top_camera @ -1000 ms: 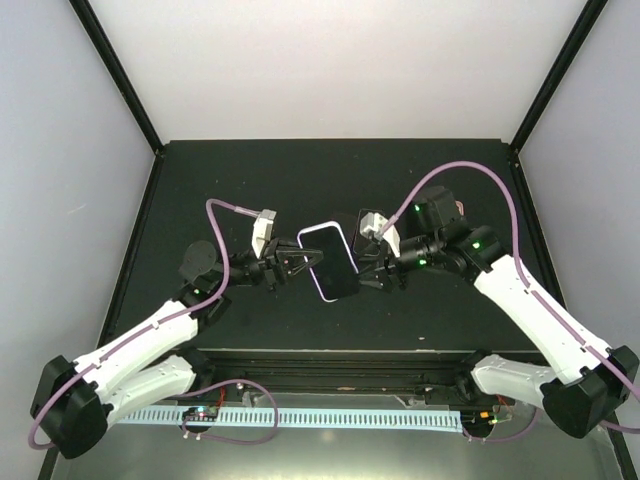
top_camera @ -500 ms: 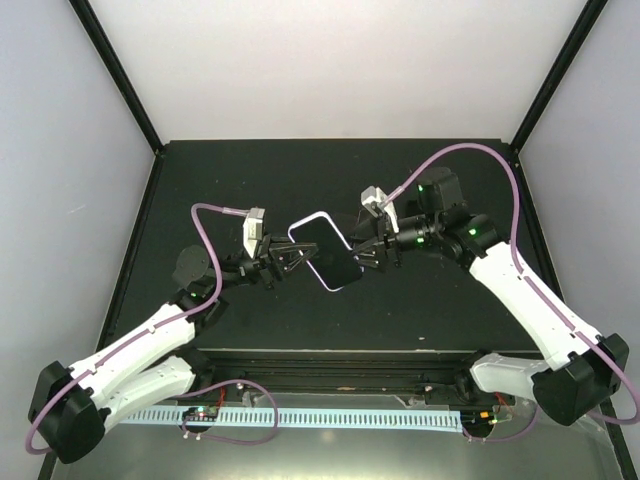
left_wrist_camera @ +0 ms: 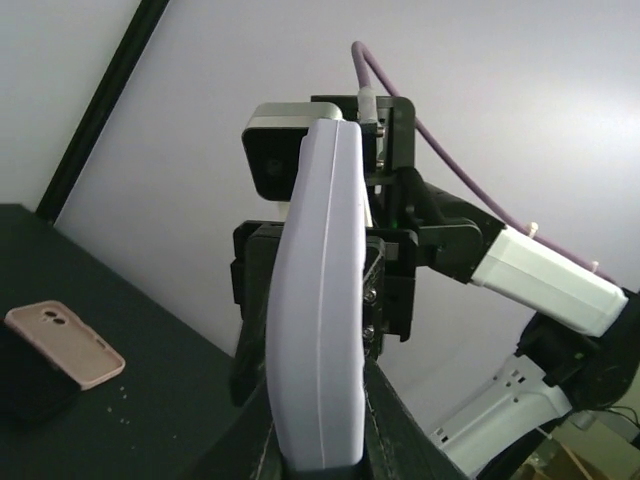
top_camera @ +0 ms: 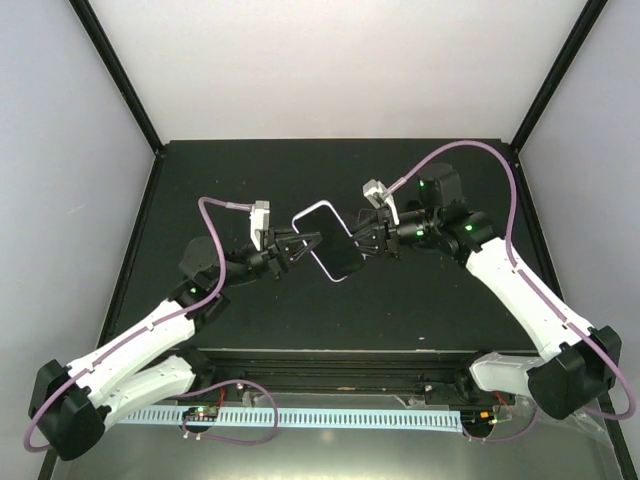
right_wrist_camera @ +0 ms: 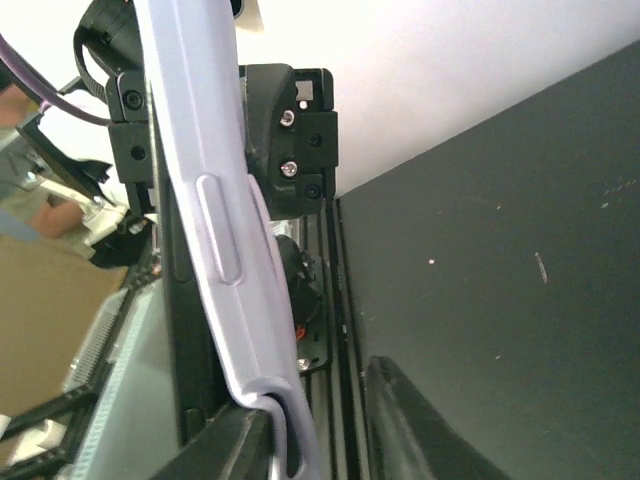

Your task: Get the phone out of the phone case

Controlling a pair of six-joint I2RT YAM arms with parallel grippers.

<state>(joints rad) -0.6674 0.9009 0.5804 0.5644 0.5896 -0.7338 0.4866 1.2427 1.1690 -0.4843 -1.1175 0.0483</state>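
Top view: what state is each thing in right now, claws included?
Phone: inside the lavender case, held above the table, screen up.
Left claw: shut on the lavender case's edge.
Right claw: open, straddling the opposite edge.
Pink case: lying back-up on the table, untouched.

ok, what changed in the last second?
The lilac-cased phone moved slightly toward the far side of the table and turned counterclockwise in the top view. The right gripper followed, shifting along its right edge; its jaws now straddle that edge with a gap. The left gripper stayed clamped on the phone.
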